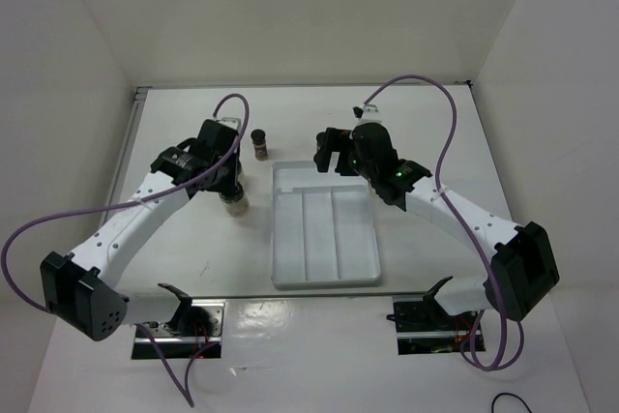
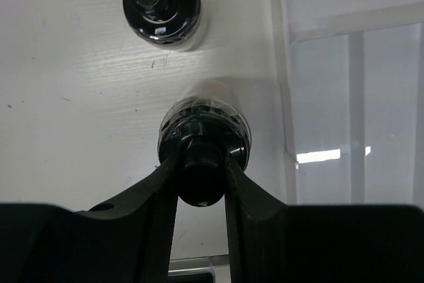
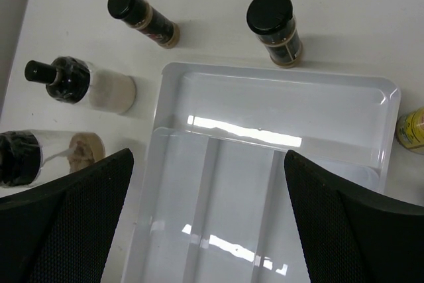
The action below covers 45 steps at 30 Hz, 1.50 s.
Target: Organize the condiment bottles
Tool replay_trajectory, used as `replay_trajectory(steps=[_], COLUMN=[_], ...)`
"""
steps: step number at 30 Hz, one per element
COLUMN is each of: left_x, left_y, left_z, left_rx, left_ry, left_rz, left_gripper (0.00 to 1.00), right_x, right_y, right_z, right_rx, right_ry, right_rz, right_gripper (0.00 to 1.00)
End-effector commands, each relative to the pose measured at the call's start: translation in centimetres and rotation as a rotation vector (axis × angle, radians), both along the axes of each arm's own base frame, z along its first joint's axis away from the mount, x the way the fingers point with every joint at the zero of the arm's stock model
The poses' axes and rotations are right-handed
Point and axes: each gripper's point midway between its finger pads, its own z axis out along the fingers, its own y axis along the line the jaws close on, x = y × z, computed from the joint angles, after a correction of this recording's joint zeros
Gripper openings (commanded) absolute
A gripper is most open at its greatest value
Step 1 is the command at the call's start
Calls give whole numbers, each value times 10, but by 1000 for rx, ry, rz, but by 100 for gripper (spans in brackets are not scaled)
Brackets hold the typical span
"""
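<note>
Fingers of the left gripper (image 2: 202,167) are pinching the narrow black cap of a bottle (image 2: 204,127); the right gripper (image 3: 207,157) is hanging spread wide, holding nothing.
The bottle is hanging above the table (image 2: 79,97), just beside the white tray (image 2: 344,64) and near a second bottle (image 2: 161,3). Being glass, it is probably feeling stiff, smooth, fairly heavy and breakable, so the cap is looking like the surest hold.
</note>
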Motion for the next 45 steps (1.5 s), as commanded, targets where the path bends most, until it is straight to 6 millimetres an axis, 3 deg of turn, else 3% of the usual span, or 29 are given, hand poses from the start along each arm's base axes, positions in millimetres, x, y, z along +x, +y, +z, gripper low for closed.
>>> replay_trajectory(steps=[1, 5, 10, 13, 16, 19, 23, 28, 32, 37, 45], left_x=[13, 24, 37, 47, 57, 66, 77, 69, 50, 37, 31], left_y=[-20, -47, -74, -84, -94, -105, -116, -127, -122, -134, -144], left_z=[27, 37, 54, 57, 56, 61, 53, 50, 31, 20, 0], left_rx=[-48, -78, -90, -84, -80, -83, -66, -78, -82, -131, -98], left_ry=[-56, -70, -116, -134, -138, -155, -139, -126, -74, -46, -8], left_rz=[-44, -101, -156, -169, -187, -204, -223, -248, -240, -275, -273], left_gripper=[0, 0, 0, 0, 0, 0, 0, 0, 0, 0, 0], right_x=[5, 6, 7, 5, 1, 1, -3, -2, 1, 4, 1], right_y=[-4, -16, -41, -63, -73, -80, -82, -88, -94, -97, -95], right_z=[15, 15, 37, 46, 54, 49, 45, 42, 40, 36, 36], right_rx=[31, 1, 19, 40, 72, 70, 61, 44, 43, 44, 57], right_ry=[-38, -43, -88, -112, -133, -125, -110, -108, -109, -95, -91], right_rz=[-33, -84, -152, -191, -175, -186, -186, -201, -221, -220, -214], right_gripper=[98, 98, 98, 98, 98, 98, 98, 98, 98, 98, 98])
